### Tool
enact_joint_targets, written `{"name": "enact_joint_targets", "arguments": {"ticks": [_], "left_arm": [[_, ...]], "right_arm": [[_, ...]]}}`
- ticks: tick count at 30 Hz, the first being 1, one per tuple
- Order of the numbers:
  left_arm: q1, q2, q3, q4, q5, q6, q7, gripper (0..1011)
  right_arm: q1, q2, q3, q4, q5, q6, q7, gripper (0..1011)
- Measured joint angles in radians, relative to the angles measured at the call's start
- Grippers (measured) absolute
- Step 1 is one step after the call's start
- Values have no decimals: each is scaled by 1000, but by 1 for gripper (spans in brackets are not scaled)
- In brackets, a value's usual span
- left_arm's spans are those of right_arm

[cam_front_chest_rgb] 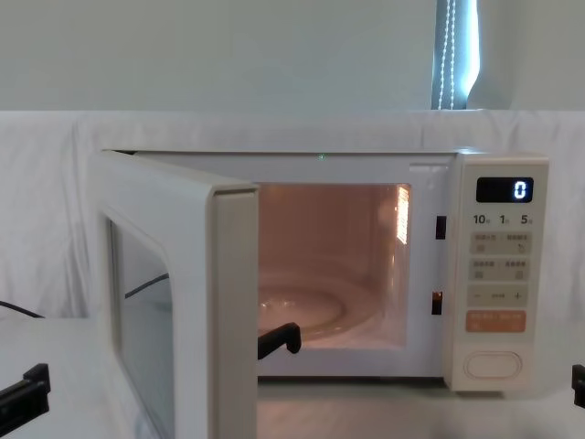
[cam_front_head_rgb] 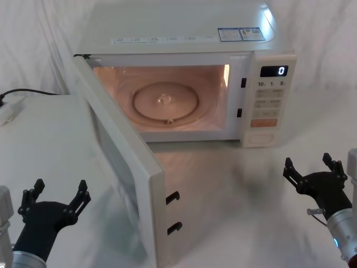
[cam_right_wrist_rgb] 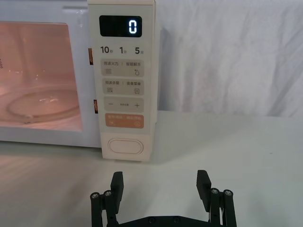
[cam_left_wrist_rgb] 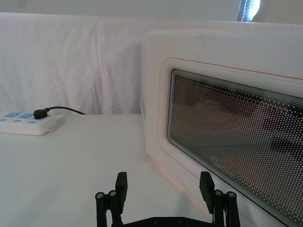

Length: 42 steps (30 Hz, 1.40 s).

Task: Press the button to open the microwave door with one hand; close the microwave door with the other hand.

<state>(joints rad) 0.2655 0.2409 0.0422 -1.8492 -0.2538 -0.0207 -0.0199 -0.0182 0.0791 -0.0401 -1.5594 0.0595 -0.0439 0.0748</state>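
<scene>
The microwave door (cam_front_head_rgb: 120, 167) stands swung wide open toward me, hinged at the left, with the lit cavity and glass turntable (cam_front_head_rgb: 165, 100) exposed. Its dark window (cam_left_wrist_rgb: 236, 142) faces my left gripper (cam_left_wrist_rgb: 163, 187). That left gripper (cam_front_head_rgb: 58, 196) is open, low at the front left, just outside the door's outer face and apart from it. The cream pill-shaped button (cam_right_wrist_rgb: 125, 146) sits at the bottom of the control strip (cam_front_head_rgb: 269, 100), below the orange key. My right gripper (cam_front_head_rgb: 314, 167) is open at the front right, back from the button (cam_front_chest_rgb: 493, 365), touching nothing.
A white power strip (cam_left_wrist_rgb: 26, 124) with a black plug and cable lies on the table at the far left. White cloth hangs behind the microwave. The open door juts out across the middle of the table between the two arms.
</scene>
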Motion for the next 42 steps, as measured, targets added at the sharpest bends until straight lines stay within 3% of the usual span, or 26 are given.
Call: {"name": "enact_joint_targets", "arguments": {"ticks": [42], "left_arm": [[0, 0, 0, 0, 0, 0, 0, 970]], "right_arm": [[0, 0, 0, 0, 0, 0, 0, 1002]]}}
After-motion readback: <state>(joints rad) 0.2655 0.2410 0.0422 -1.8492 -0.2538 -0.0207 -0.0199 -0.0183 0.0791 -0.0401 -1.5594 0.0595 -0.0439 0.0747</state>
